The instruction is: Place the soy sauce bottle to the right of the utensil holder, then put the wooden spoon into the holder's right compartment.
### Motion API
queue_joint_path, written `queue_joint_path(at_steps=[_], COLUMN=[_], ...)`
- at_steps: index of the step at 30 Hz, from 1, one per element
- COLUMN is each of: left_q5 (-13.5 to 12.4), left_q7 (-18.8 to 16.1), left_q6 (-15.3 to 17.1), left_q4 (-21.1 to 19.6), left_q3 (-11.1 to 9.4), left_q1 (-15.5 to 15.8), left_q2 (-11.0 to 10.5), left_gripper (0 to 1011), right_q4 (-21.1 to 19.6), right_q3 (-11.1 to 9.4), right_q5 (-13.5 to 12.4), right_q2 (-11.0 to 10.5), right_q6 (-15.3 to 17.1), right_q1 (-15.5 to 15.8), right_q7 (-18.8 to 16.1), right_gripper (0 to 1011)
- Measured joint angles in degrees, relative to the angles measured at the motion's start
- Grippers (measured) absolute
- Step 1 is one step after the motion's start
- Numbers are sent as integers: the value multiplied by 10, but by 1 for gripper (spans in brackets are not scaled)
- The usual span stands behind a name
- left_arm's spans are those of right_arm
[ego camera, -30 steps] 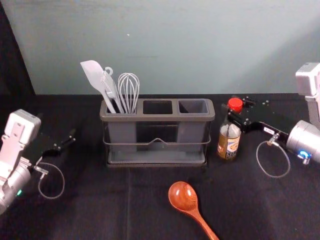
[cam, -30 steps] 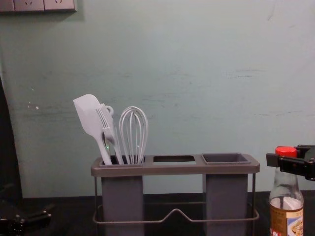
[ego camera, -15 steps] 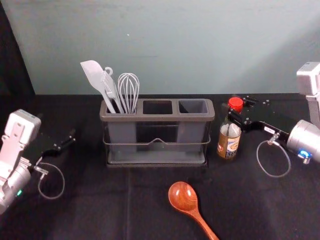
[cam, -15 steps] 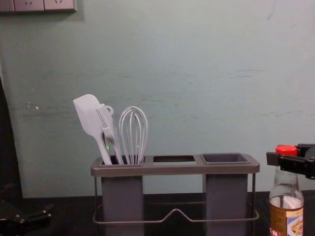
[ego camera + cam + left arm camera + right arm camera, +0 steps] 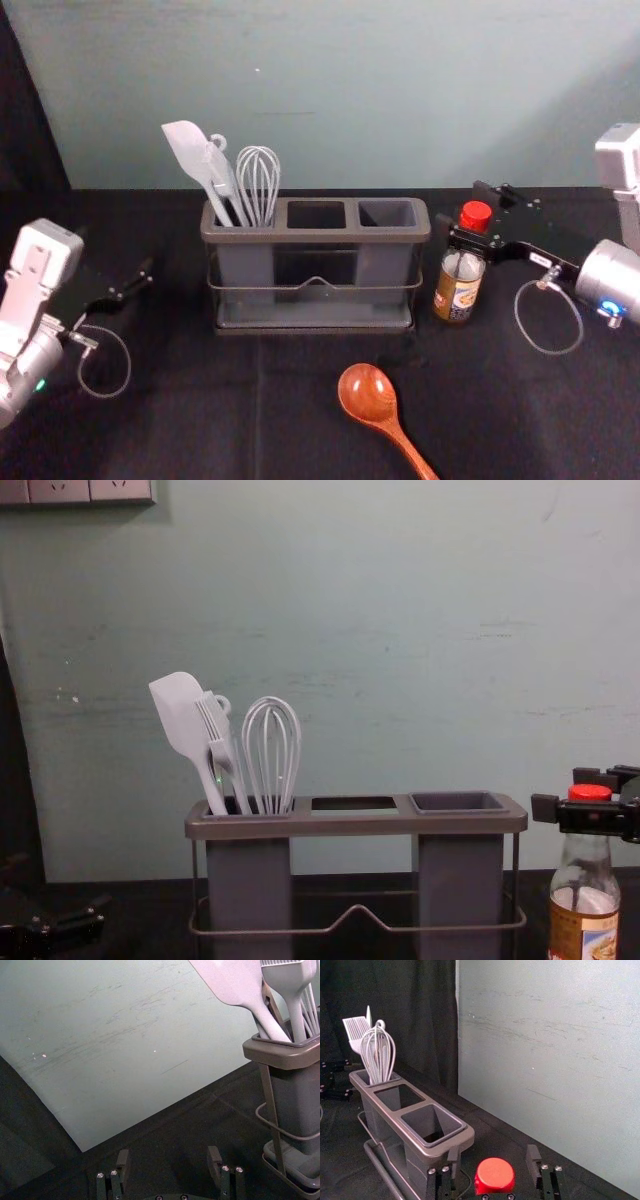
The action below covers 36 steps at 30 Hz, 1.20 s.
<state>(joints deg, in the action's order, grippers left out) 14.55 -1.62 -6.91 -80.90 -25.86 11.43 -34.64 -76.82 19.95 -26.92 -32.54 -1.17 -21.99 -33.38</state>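
- The right tool (image 5: 463,207) is at the top of the bottle (image 5: 458,285), reaching in from the right side of the worktop (image 5: 150,420).
- It is spread and not gripping: in the right wrist view its fingers (image 5: 535,1165) stand apart, one on each side of the red cap (image 5: 475,215), with a gap on both sides.
- The bottle stands upright on the worktop, just beside the holder (image 5: 315,237) on its right, its label (image 5: 466,293) facing the near side.
- The spoon (image 5: 367,393) lies on the worktop in front of the holder, its bowl toward the holder and its handle slanting nearer and to the right, running out of the head view.
- The holder stands upright, with three compartments in a row and a wire rail (image 5: 280,287) across its front. The right compartment (image 5: 387,213) is the one nearest the bottle.
- In the left compartment (image 5: 245,265) are a spatula (image 5: 188,152) leaning left, a brush (image 5: 222,172) and a whisk (image 5: 258,185), heads up.
- The left tool (image 5: 147,274) is idle above the left part of the worktop, well apart from the spoon and the bottle. Its fingers are parted, holding nothing.
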Motion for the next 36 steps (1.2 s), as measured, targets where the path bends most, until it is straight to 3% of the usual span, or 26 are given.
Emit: queue_joint_path(at_steps=[7,10,21,27,36], left_q5=[0,0,0,0,0], left_q7=[0,0,0,0,0], left_q6=[0,0,0,0,0], left_q4=[0,0,0,0,0], left_q3=[0,0,0,0,0], left_q1=[0,0,0,0,0], left_q2=[0,0,0,0,0], left_gripper=[1011,1011,1011,1011,1011], right_q4=[0,0,-59,-122,-194], right_q3=[0,0,-24,-46,-55], right_q5=[0,0,13,14,5], right_q2=[0,0,-14,-30,-54], right_q6=[0,0,-5,-18,-21], right_q1=[0,0,33,66,99], right_q7=[0,0,30,35,14], right_gripper=[1003,1000,1002,1002,1000])
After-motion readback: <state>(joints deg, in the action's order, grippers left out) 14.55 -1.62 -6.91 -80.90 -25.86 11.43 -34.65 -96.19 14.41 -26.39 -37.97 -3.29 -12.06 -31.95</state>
